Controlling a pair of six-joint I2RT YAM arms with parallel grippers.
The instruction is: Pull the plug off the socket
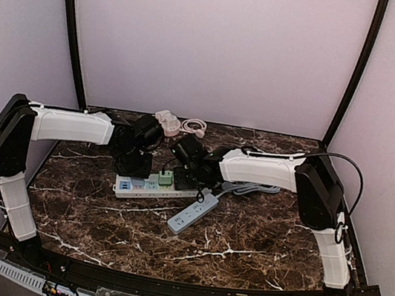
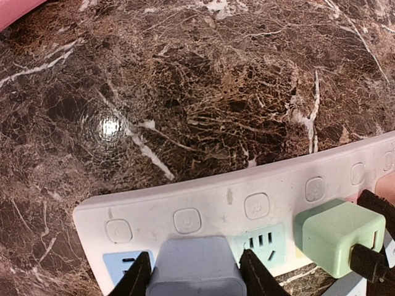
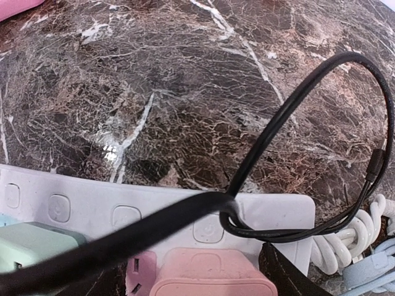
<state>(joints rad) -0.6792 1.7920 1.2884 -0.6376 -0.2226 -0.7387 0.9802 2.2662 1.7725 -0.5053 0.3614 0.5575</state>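
Observation:
A white power strip [image 1: 147, 193] lies across the middle of the marble table. In the left wrist view the strip [image 2: 222, 200] carries a blue-grey plug [image 2: 196, 265] and a green plug [image 2: 336, 237]. My left gripper [image 2: 196, 282] has its black fingers [image 2: 133, 280] pressed against both sides of the blue-grey plug. In the right wrist view a pink plug [image 3: 213, 271] sits in the strip [image 3: 92, 197] near its end. My right gripper [image 3: 210, 285] is over it, with one finger [image 3: 287, 274] beside the plug. A black cable [image 3: 185, 216] hides the other finger. Both grippers, left [image 1: 136, 172] and right [image 1: 186, 184], are down on the strip.
A second grey-blue power strip [image 1: 192, 213] lies just in front of the white one. Its grey cord [image 1: 247, 188] runs right under my right arm. A white adapter and coiled white cable [image 1: 182, 125] lie at the back edge. White and light-blue cords [image 3: 349, 246] lie past the strip's end.

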